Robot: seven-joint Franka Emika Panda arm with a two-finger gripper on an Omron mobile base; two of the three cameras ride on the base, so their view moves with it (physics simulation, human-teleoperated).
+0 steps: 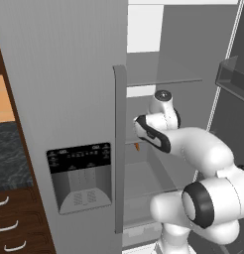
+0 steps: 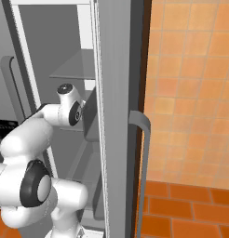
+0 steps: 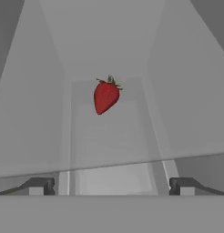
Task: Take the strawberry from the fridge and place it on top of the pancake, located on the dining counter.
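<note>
The strawberry (image 3: 105, 96), small and red with a green top, lies on a grey shelf inside the fridge (image 1: 64, 99), straight ahead of my hand in the hand view. My gripper (image 3: 111, 186) is open, its two dark fingertips (image 3: 41, 186) spread wide at the bottom, and it stays short of the berry with nothing between them. In the left base view my white arm (image 1: 203, 158) reaches past the closed dispenser door into the open compartment. The pancake and the dining counter are out of view.
The closed door's long handle (image 1: 119, 149) stands just left of my forearm. The open fridge door (image 2: 114, 116) with its handle (image 2: 143, 139) stands close on the right. Glass shelves (image 1: 163, 79) sit above the wrist. A small orange item (image 1: 137, 146) peeks out by the forearm.
</note>
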